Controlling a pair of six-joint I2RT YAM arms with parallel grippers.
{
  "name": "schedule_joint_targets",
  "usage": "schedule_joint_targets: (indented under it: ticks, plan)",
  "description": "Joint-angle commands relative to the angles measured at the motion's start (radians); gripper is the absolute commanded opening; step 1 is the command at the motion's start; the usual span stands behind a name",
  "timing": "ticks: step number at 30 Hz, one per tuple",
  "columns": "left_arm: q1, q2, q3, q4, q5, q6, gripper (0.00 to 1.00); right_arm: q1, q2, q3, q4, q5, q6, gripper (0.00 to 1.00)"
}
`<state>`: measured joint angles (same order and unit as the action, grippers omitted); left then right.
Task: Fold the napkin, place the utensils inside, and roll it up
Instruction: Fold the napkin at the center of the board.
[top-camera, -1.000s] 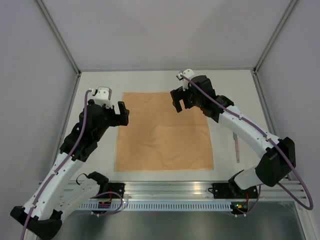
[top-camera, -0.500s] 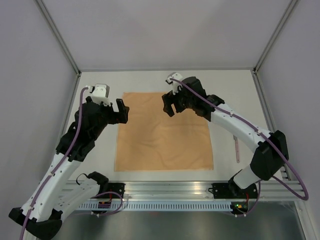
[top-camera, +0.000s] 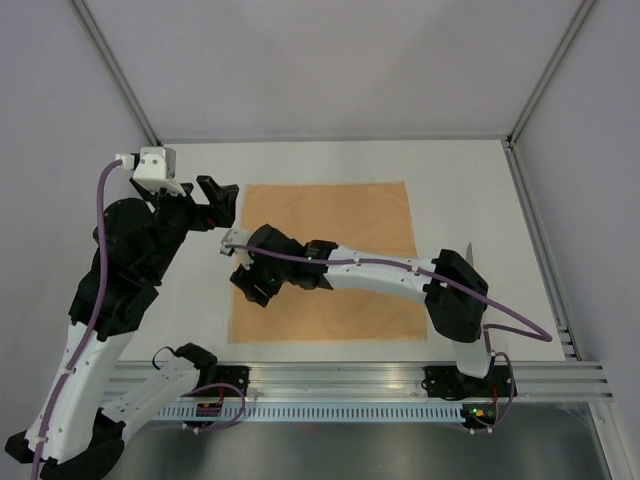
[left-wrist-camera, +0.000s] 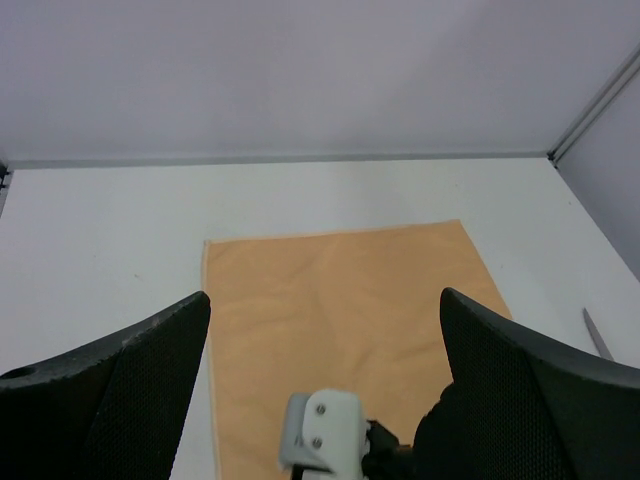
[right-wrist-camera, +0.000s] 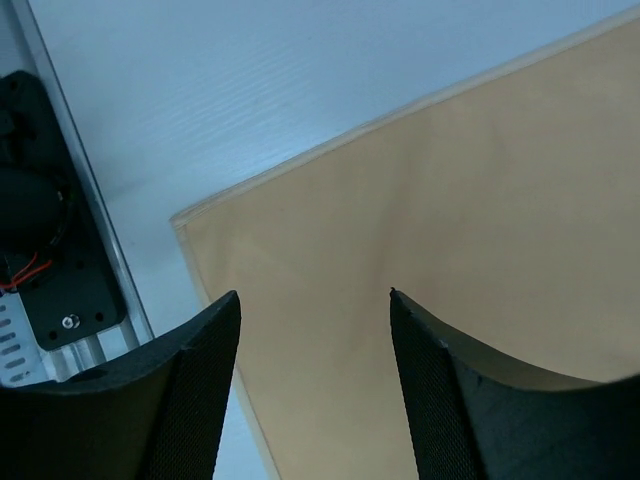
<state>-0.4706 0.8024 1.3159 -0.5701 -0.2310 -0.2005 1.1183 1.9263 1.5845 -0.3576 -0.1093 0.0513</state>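
Napkin (top-camera: 340, 220) lies flat, unfolded. The right gripper (top-camera: 247, 287) has swung across toward the table's left edge, fingers spread over its near-left corner. The left gripper (top-camera: 215, 200) hovers wide-spread, so the first fold looks imminent.

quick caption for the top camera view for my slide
Right gripper open over the left edge of a flat peach-orange square cloth napkin; left gripper open near its far-left corner.
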Motion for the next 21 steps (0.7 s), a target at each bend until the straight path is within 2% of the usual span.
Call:
schedule_joint_targets:
  ticks: [1,11,21]
  plan:
    - [0.006,0.006,0.014,-0.066,-0.033,-0.019,1.0,0.064,0.048,0.043,0.037,0.046,0.03,0.67]
    - [0.004,0.02,-0.018,-0.07,-0.03,-0.048,1.0,0.149,0.163,0.065,0.08,0.077,0.07,0.56]
    - [0.006,0.032,-0.029,-0.071,-0.033,-0.042,1.0,0.222,0.24,0.12,0.088,0.095,0.071,0.55]
